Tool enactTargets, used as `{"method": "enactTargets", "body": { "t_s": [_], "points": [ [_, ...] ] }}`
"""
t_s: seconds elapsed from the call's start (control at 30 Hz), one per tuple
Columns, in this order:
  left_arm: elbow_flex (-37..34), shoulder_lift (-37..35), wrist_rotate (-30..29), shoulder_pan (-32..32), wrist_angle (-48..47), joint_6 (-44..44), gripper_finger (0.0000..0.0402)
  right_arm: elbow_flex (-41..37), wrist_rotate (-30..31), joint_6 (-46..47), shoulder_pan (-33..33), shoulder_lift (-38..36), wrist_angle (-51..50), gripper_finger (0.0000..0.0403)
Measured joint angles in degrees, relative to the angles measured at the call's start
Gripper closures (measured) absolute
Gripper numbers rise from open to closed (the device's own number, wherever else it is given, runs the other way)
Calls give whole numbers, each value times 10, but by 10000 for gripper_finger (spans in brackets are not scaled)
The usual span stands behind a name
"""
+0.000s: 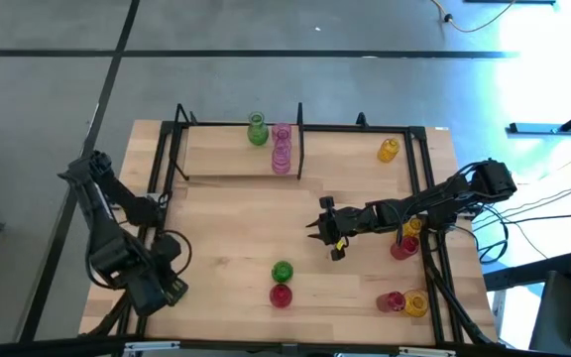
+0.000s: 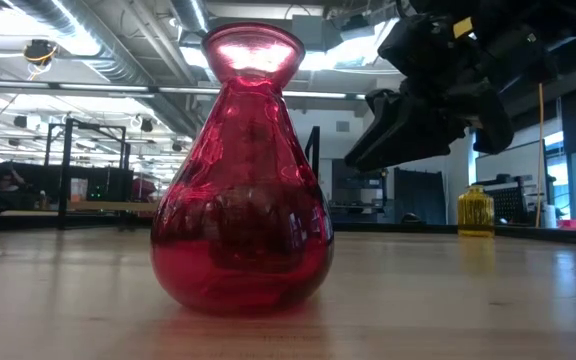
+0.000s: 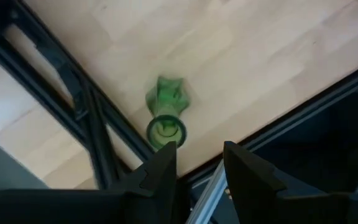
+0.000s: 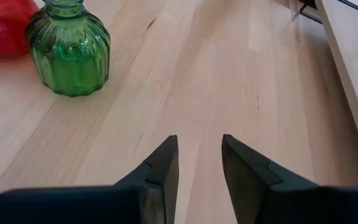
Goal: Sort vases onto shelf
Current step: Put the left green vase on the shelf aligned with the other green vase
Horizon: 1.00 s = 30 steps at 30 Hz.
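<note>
At the far left our left tool [image 1: 167, 288] hangs over the bench's [image 1: 226, 218] near-left corner, fingers a little apart and empty; its arm is moving there. Its wrist view shows a green vase [image 3: 165, 112] below it. On the shelf [image 1: 216, 154] at the back stand another green vase [image 1: 257, 129] and a row of pink vases [image 1: 282, 149]. Near the front middle a third green vase [image 1: 282, 271] stands just behind a red vase [image 1: 281, 295].

We judge the step in hand to be the reach for the next vase. Our right tool [image 1: 327, 231] stretches low from the right edge toward the middle, fingers partly apart with nothing between them. The ribbed green vase [image 4: 69, 53] lies ahead and off to one side. The next move calls for keeping this arm still while the left one moves on to the green vase below it.

Further right, red and yellow vases [image 1: 404, 243] sit beside that arm, a pair [image 1: 404, 302] at the front right and one yellow vase [image 1: 389, 150] at the back right.
</note>
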Motion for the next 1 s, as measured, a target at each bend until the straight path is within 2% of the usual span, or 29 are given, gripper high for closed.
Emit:
{"method": "enactTargets", "body": {
  "t_s": [0.1,0.3,0.7,1.0],
  "points": [
    [-21,0,3,0,25,0,276,0,0,-8,0,0,0,295],
    [-70,0,49,-7,60,1,276,0,0,-9,0,0,0,295],
    [-120,0,48,-27,117,-1,276,0,0,-9,0,0,0,295],
    [-168,0,69,-26,158,5,276,0,0,-9,0,0,1,295]
  ]
}}
